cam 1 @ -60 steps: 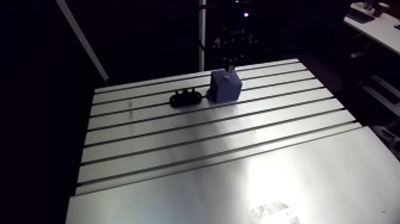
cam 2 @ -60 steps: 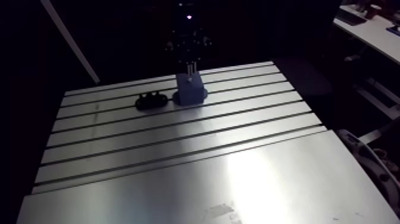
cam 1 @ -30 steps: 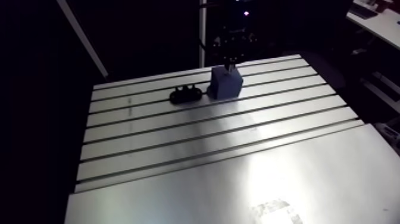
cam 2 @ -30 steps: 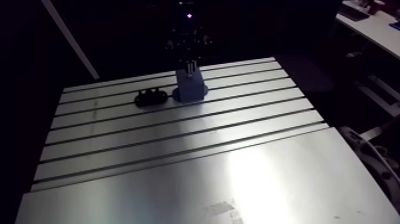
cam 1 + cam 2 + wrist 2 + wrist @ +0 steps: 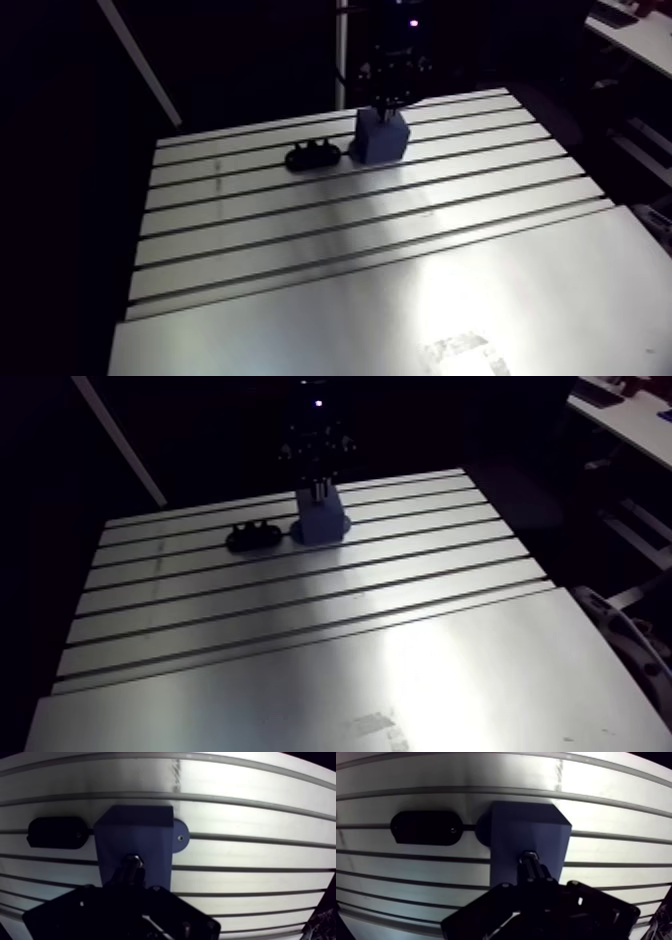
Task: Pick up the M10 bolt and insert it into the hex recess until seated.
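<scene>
Gripping the bolt (image 5: 530, 863), the tool (image 5: 534, 884) is closed on its shank right over the blue block (image 5: 511, 832) at the far side of the counter (image 5: 400, 250). The bolt's end meets the block's top. Pickup looks done; insertion seems begun, full seating not yet evident.

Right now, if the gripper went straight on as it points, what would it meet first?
The blue block, directly under the gripper; the bolt it holds likely reaches its top first, depth unclear.

A robotics lab bench: slotted aluminium table (image 5: 400, 290), blue fixture block (image 5: 380, 140)
</scene>
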You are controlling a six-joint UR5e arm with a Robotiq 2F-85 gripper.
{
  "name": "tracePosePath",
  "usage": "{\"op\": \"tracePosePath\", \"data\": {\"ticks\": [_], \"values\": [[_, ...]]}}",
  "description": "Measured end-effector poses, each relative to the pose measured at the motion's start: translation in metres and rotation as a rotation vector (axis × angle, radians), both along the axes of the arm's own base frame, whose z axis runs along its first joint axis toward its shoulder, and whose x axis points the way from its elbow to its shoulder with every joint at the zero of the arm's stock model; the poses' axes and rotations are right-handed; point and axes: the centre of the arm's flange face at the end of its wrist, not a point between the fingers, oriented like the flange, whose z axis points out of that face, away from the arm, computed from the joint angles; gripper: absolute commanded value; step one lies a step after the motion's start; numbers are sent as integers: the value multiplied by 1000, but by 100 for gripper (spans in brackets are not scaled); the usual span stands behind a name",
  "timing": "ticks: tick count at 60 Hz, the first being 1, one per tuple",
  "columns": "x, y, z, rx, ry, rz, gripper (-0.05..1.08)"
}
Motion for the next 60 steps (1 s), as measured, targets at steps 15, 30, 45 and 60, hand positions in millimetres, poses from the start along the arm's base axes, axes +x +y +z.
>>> {"op": "tracePosePath", "data": {"ticks": [15,30,45,60], "values": [[1,-1,-2,-1,-3,1,108],[1,-2,-3,-1,-6,2,108],[1,-2,-4,-1,-6,2,108],[0,-2,-5,2,3,3,108]]}}
